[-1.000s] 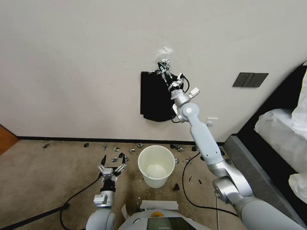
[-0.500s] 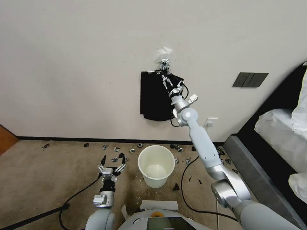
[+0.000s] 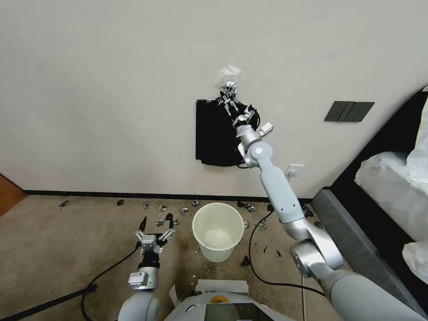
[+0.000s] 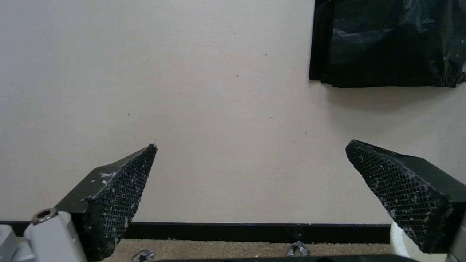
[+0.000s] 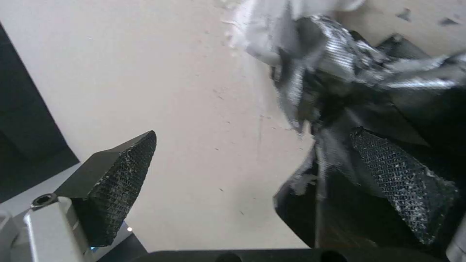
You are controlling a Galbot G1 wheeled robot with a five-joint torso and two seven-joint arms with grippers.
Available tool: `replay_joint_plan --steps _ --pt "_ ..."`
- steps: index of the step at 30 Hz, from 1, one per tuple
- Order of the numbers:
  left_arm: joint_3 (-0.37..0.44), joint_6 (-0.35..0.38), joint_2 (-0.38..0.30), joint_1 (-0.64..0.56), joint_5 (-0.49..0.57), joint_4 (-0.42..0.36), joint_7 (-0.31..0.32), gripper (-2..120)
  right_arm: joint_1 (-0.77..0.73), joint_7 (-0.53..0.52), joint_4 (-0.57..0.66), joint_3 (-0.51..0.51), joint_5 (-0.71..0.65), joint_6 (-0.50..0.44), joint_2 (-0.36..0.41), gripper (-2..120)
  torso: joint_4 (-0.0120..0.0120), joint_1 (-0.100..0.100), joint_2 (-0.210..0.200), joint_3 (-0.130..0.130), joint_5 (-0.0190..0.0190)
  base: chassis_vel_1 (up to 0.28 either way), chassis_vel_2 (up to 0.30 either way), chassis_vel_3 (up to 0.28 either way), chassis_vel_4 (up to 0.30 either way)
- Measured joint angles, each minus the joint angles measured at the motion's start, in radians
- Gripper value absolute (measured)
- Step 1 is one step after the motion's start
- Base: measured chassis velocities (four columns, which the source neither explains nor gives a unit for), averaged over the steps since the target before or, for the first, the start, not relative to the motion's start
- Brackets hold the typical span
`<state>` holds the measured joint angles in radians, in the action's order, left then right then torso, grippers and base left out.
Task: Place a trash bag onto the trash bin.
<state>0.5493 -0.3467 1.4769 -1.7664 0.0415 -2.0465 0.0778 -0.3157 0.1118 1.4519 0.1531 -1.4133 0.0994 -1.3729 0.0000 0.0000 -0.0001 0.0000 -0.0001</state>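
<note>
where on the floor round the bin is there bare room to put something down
Bare carpet lies left of the left pincer, out to the wall's baseboard. The trash bin is hemmed in: dark scraps litter the strip along the baseboard behind it, a black cable loops at its right, and the right pincer is up at the bag stack.

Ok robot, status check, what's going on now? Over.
Right gripper open, up at the bag stack on the wall. Left gripper open, low beside the trash bin. Bin unlined, nothing blocking it.

We record a flat black plastic bag stack (image 3: 214, 133) on a plain cream wall (image 3: 111, 89), a cream-white round plastic bin (image 3: 218, 231), beige carpet (image 3: 53, 240), and black cross-hatched gripper pads (image 4: 121, 196)
</note>
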Motion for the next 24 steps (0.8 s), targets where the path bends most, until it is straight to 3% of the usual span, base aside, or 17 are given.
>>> replay_joint_plan --steps 11,24 --pt "-0.007 0.001 0.001 0.002 0.000 0.000 0.000 100 -0.065 -0.008 0.026 0.017 0.016 -0.003 0.031 99 -0.0001 0.000 0.000 0.000 0.0002 0.000 0.000 0.000 0.000" --pt "-0.014 0.004 -0.003 0.009 0.004 0.001 0.000 100 -0.033 -0.007 -0.019 0.005 0.030 -0.006 0.045 100 0.0000 0.000 0.000 0.000 0.0001 0.000 0.000 0.000 0.000"
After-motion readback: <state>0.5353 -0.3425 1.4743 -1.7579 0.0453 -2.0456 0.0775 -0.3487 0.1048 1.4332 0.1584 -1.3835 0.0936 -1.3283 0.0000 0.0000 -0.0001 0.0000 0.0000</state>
